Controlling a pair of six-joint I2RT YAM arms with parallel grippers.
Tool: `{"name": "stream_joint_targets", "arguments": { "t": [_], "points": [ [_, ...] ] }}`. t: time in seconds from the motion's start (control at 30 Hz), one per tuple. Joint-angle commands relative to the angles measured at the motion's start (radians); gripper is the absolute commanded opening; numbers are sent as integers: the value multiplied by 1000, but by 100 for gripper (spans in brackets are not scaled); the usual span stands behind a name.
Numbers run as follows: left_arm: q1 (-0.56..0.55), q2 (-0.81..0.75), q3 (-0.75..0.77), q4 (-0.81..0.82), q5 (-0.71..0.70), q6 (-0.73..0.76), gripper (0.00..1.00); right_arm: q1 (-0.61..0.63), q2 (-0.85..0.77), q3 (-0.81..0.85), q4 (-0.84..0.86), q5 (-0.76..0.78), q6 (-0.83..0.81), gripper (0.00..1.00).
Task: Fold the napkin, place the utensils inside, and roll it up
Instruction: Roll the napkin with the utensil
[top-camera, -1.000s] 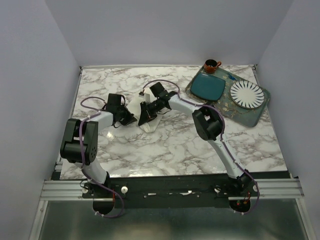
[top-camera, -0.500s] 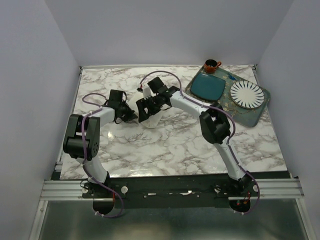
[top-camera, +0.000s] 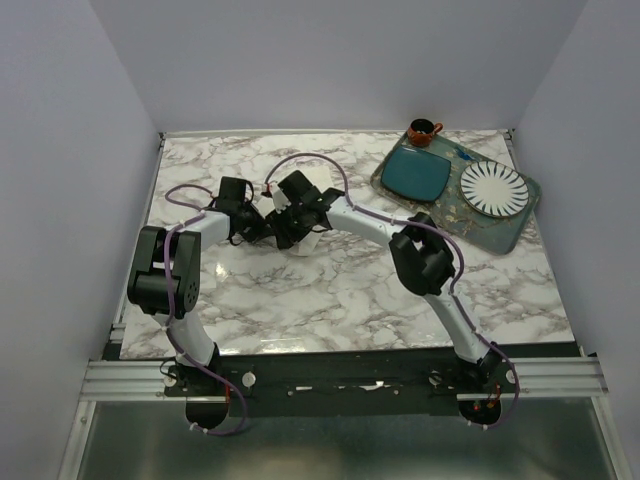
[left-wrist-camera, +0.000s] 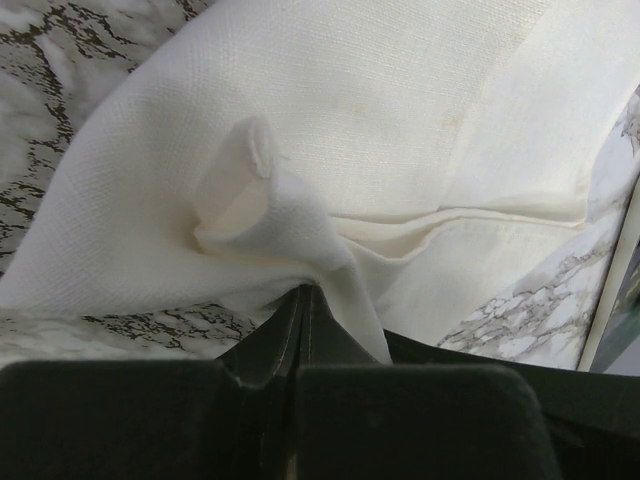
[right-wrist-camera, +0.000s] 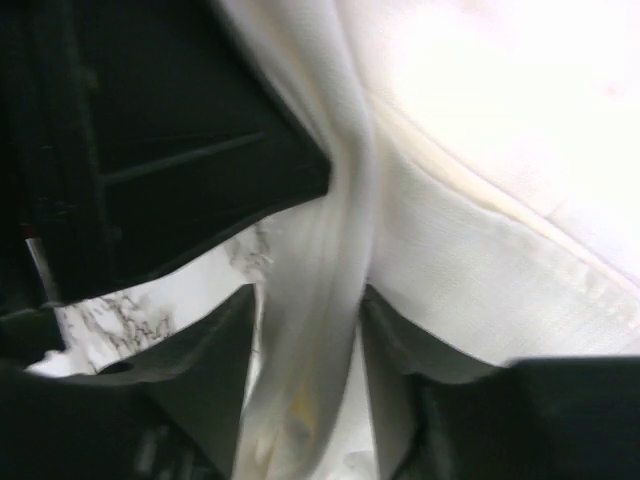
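The cream napkin (top-camera: 309, 243) lies bunched on the marble table, mostly hidden under both grippers. My left gripper (top-camera: 262, 228) is shut on a raised fold of the napkin (left-wrist-camera: 350, 120), its jaws (left-wrist-camera: 305, 292) pinched tight at the cloth's near edge. My right gripper (top-camera: 284, 227) meets it from the right. Its fingers (right-wrist-camera: 215, 350) stand on either side of a thick band of napkin (right-wrist-camera: 500, 120) that fills the gap at the gripper's tip (right-wrist-camera: 310, 320). The left gripper's black body (right-wrist-camera: 150, 130) sits close in front. The spoon cannot be made out in any view.
A patterned tray (top-camera: 500, 232) at the back right holds a teal square plate (top-camera: 417, 173) and a white ribbed round plate (top-camera: 493, 187). A small brown cup (top-camera: 422, 130) stands at the tray's far corner.
My right gripper has turned beside the left gripper. The left gripper has shifted slightly toward the back. Less of the napkin shows from above.
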Motion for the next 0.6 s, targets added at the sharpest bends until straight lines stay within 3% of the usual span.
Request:
{"name": "stream_joint_targets", "arguments": {
  "t": [0.0, 0.03, 0.23, 0.43, 0.57],
  "points": [
    [6, 35, -13, -81, -79, 38, 3, -34, 19, -19, 25, -3, 61, 47],
    [6, 34, -10, -89, -81, 39, 3, -39, 20, -23, 25, -13, 67, 37],
    [3, -32, -5, -92, -95, 93, 8, -76, 16, -66, 39, -188, 90, 16],
    [-3, -150, 7, -121, -99, 171, 28, -137, 40, -68, 31, -426, 166, 4],
    [-22, -227, -13, -146, -107, 190, 32, -147, 65, -66, 34, -562, 232, 1]
  ]
}}
